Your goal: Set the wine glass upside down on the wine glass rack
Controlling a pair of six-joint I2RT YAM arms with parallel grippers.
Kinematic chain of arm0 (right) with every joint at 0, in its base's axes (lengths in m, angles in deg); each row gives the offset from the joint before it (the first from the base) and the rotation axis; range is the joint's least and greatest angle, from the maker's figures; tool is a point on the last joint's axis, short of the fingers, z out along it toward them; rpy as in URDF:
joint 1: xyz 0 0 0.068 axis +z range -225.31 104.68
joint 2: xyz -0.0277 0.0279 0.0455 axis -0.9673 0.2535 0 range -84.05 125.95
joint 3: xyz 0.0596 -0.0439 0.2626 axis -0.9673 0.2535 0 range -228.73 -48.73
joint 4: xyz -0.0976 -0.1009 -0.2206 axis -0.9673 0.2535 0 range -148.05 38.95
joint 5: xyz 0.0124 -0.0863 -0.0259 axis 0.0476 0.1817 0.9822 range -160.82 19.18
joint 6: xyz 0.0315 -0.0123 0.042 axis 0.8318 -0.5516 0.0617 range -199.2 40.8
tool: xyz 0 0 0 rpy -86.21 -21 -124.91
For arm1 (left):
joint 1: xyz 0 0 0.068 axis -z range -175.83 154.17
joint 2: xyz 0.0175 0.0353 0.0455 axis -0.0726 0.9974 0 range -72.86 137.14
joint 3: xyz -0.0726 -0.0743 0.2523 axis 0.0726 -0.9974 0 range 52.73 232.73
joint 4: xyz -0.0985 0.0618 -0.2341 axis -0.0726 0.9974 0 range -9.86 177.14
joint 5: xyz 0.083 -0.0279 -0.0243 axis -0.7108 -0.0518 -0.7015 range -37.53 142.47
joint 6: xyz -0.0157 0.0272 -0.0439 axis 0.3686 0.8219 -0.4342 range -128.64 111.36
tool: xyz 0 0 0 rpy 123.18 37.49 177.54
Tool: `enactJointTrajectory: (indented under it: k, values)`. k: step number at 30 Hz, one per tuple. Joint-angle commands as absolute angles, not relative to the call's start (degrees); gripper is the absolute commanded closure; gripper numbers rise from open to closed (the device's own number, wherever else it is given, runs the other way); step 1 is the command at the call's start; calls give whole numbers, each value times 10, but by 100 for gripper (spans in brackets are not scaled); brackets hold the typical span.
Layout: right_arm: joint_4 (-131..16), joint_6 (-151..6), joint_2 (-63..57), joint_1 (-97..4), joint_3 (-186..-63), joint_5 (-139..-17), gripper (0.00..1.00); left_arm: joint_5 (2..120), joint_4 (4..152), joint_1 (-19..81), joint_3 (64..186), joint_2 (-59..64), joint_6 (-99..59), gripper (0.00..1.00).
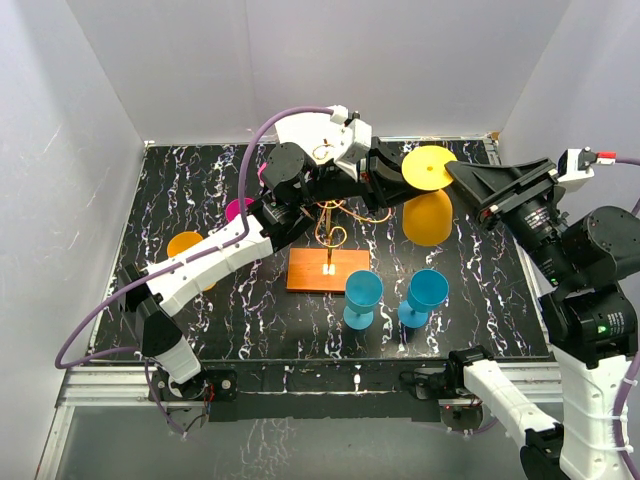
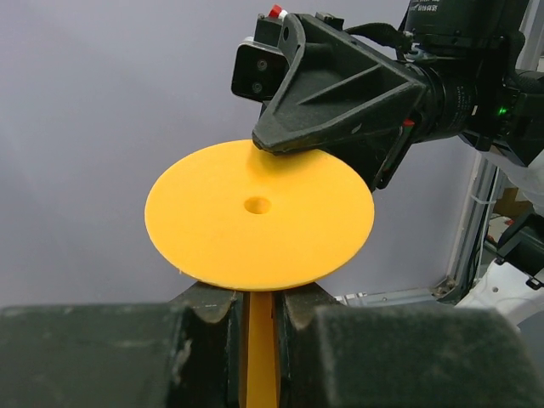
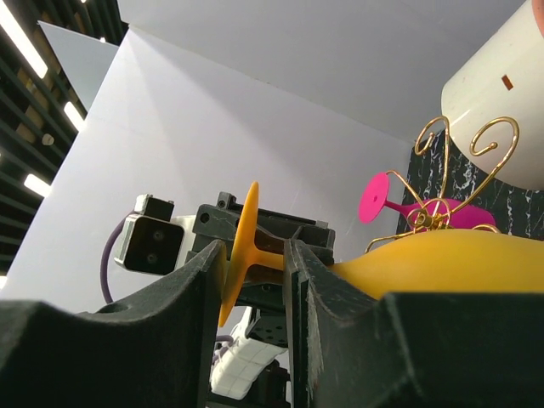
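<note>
The left gripper (image 2: pixel 257 306) is reaching over the wine glass rack (image 1: pixel 310 272), and its jaws are squeezing the stem of the yellow wine glass (image 1: pixel 428 215). The glass is staying just right of the rack's gold wires, toward the far side of the table (image 1: pixel 250 320). The right gripper (image 3: pixel 255 255) is touching the glass's round foot. Its jaws are not gripping.

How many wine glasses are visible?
5: yellow glass held above the table; two blue glasses upright near the rack's base; orange glass partly under the left arm; pink glass behind it. More may be hidden.
</note>
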State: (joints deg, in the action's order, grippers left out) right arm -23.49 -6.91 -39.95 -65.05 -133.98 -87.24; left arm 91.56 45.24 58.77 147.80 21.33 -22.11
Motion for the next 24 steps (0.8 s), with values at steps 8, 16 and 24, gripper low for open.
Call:
enactJointTrajectory:
  k: [8, 16, 24]
  values:
    - [-238, -85, -388, -651, -1356, -861, 88, 934, 414, 591, 1474, 199, -208, 100]
    - [-241, -91, -393, -651, -1361, -826, 100, 897, 409, 592, 1460, 187, -255, 67]
    - [-238, -131, -394, -651, -1369, -747, 100, 791, 445, 591, 1389, 122, -428, 31]
